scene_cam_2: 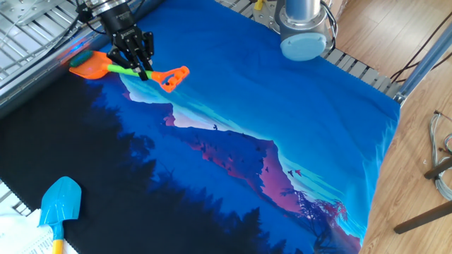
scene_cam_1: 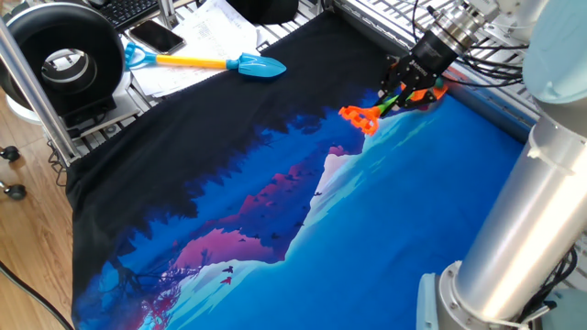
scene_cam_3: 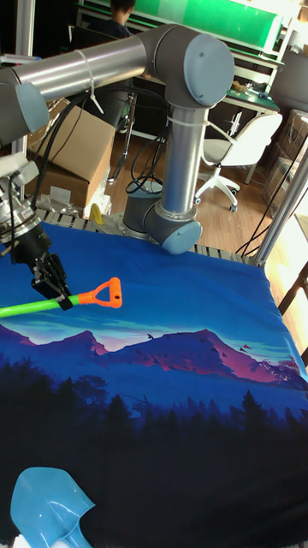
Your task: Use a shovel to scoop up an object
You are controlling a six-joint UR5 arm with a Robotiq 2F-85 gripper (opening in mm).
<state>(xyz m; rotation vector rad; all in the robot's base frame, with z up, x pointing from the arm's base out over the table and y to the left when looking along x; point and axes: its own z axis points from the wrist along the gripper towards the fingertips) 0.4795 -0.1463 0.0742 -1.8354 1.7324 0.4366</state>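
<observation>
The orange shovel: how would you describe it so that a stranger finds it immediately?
Look at the blue mountain-print cloth, at its edge by the metal rails. The end effector grips the orange shovel by its lime-green shaft. The other shovel is blue with a yellow shaft.

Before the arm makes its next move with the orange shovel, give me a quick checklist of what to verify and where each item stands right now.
1. Gripper shut on the shovel's green shaft: ok.
2. Orange shovel blade at the cloth's far edge by the metal rail: ok; whether it rests on the cloth, cannot tell.
3. Small green lump by the blade: a green patch shows at the blade's far edge, but whether it sits on the blade, cannot tell.
4. Orange handle free in front of the gripper: ok.
5. Blue shovel apart from the arm, across the cloth: ok.
6. Cloth flat around the shovel: ok.
</observation>
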